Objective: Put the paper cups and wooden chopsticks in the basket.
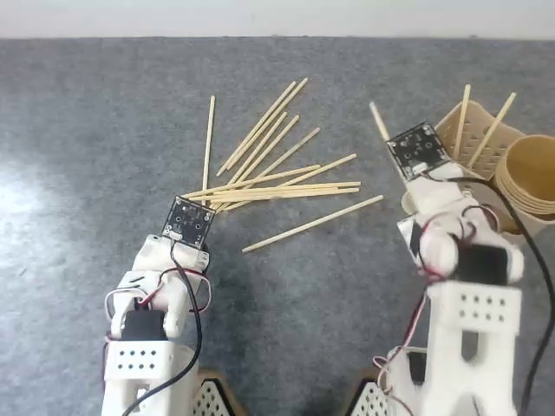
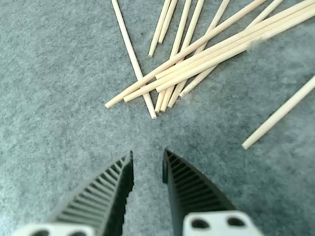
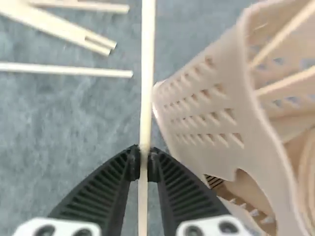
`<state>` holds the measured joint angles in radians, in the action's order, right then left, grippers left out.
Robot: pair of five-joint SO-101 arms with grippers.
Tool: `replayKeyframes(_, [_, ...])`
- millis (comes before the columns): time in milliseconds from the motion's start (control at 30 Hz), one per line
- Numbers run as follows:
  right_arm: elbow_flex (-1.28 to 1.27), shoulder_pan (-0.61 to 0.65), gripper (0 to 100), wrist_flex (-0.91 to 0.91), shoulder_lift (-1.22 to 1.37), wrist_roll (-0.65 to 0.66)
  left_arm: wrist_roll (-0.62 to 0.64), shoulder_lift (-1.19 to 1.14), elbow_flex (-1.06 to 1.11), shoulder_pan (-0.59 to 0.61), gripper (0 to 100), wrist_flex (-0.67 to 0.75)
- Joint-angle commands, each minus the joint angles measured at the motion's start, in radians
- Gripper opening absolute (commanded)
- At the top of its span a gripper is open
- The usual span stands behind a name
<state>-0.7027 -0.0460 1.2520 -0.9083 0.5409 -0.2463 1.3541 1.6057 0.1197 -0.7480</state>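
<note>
Several wooden chopsticks (image 1: 277, 169) lie fanned out on the grey carpet. In the left wrist view the near ends of these chopsticks (image 2: 197, 54) lie just ahead of my left gripper (image 2: 147, 157), which is open with a narrow gap and holds nothing. My right gripper (image 3: 142, 156) is shut on a single chopstick (image 3: 146, 73), right beside the wall of the beige slotted basket (image 3: 216, 113). From above, that held chopstick (image 1: 379, 121) sticks out left of the basket (image 1: 477, 139), which has two chopsticks standing in it. Stacked paper cups (image 1: 531, 178) sit inside the basket's right side.
The grey carpet (image 1: 87, 130) stretches open to the left and back. One stray chopstick (image 1: 312, 224) lies between the two arms. The right arm's base (image 1: 473, 329) and its cables stand close below the basket.
</note>
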Motion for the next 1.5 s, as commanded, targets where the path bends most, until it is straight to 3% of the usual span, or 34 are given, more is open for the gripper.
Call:
replayKeyframes(0, [0.003,0.008,0.8,-0.048,-0.113,-0.044,0.011,0.006,-0.007,0.002,10,0.026])
replayKeyframes(333, [-0.02,-0.005,0.8,-0.275,-0.409,-0.098,0.011,0.006,-0.007,0.002,10,0.026])
replayKeyframes(767, [-0.517,-0.077,0.7,-0.993,-0.556,-0.117,0.011,0.006,-0.005,0.002,10,0.029])
replayKeyframes(1000, [-0.434,-0.084,0.6,-1.043,-0.552,-0.158,0.011,0.006,-0.005,0.002,10,0.029])
replayKeyframes(1133, [-0.488,-0.111,0.6,-1.168,-0.516,-0.161,0.011,0.006,-0.005,0.002,10,0.028])
replayKeyframes(1333, [-0.552,-0.143,0.6,-1.4,-0.272,-0.181,0.011,0.006,-0.005,0.002,10,0.028])
replayKeyframes(1467, [-0.531,-0.157,0.6,-1.475,-0.102,-0.292,0.011,0.006,-0.005,0.002,10,0.029])
